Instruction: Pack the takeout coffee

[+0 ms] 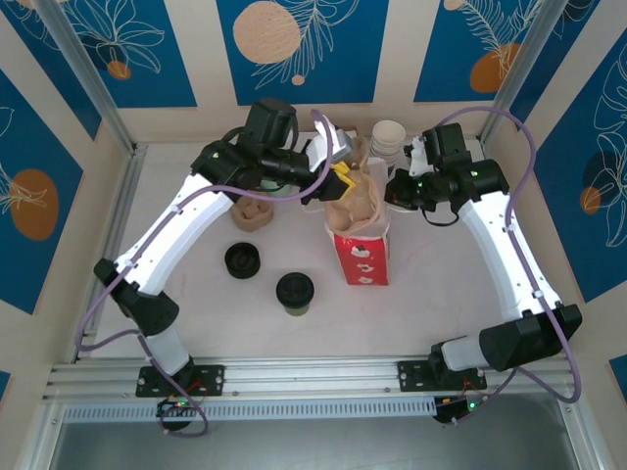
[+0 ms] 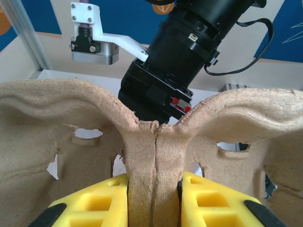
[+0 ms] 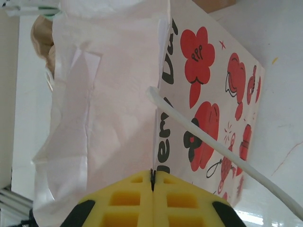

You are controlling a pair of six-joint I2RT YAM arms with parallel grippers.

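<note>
**Coffee sitting outside the bag, both my grippers busy at the bag**

Nearest my bases, the takeout coffee (image 1: 295,292) is standing upright on the table (image 1: 196,323), lower centre of the top view, lid on, apart from the paper bag (image 1: 361,257) to its right. A round black lid (image 1: 243,259) is lying just up-left of it. Further in, my right gripper (image 3: 152,182) is pinching the bag's upper edge, fingers pressed together. My left gripper (image 2: 154,194) is clamping the centre ridge of a pulp cup carrier (image 2: 57,123) at the bag's mouth. Farthest back, a stack of white paper cups (image 1: 389,137) is standing.
</note>
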